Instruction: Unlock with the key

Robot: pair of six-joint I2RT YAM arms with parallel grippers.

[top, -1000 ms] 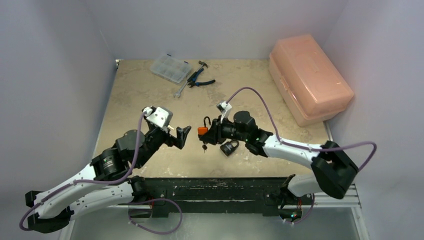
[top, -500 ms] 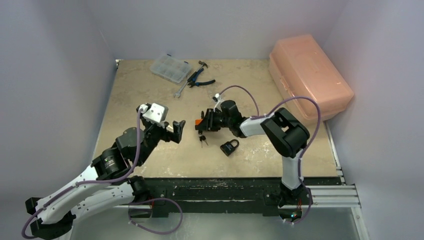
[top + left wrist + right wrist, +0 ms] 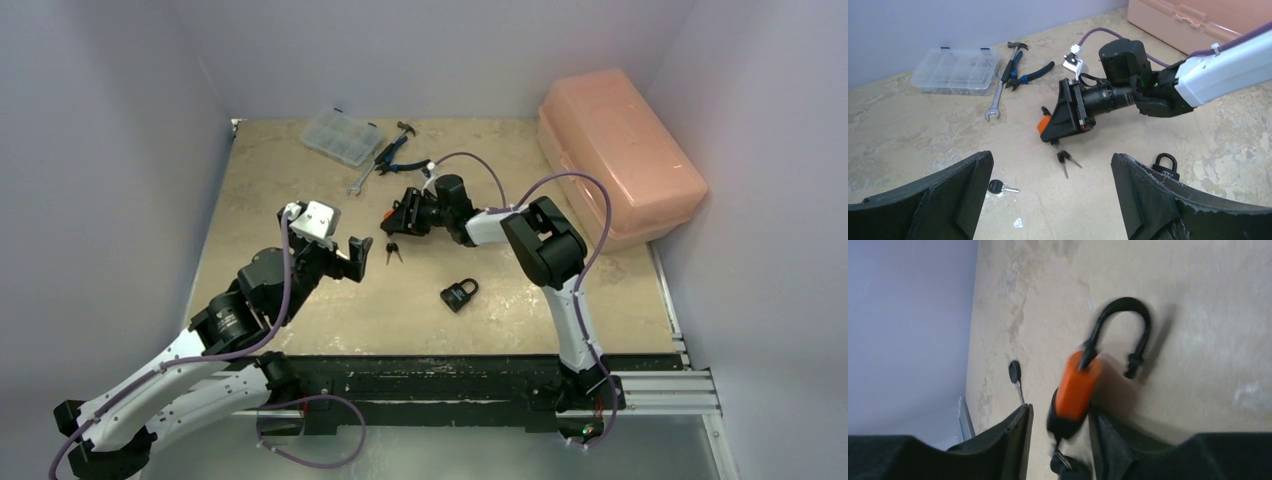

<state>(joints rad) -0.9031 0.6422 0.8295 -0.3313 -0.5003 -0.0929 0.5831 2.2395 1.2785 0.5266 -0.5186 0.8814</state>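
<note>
Reaching toward the upper middle of the top view, the right gripper [image 3: 392,220] now sits higher and further left than a second ago, and its arm has folded in from the lower right of that view. Its fingers [image 3: 1015,440] flank the orange padlock [image 3: 1078,387], which is blurred in the right wrist view. A gap shows between one finger and the lock body, so I cannot tell whether the lock is pinched or only bracketed. One leg of the black shackle [image 3: 1125,322] appears to end free beside the body. A bunch of keys [image 3: 1065,159] hangs from the lock's lower end, also blurred. It has travelled with the lock, from beside the black padlock [image 3: 458,294] up toward the centre of the table [image 3: 270,190].

The black padlock lies where it lay before, right of centre in the lower half of the tabletop, well apart from both grippers. The left gripper [image 3: 358,252] is spread wide and holds nothing. It has drifted slightly upward in the top view and points at the right gripper. A single loose key [image 3: 998,187] lies on the table near the lower left of the left wrist view.
</note>
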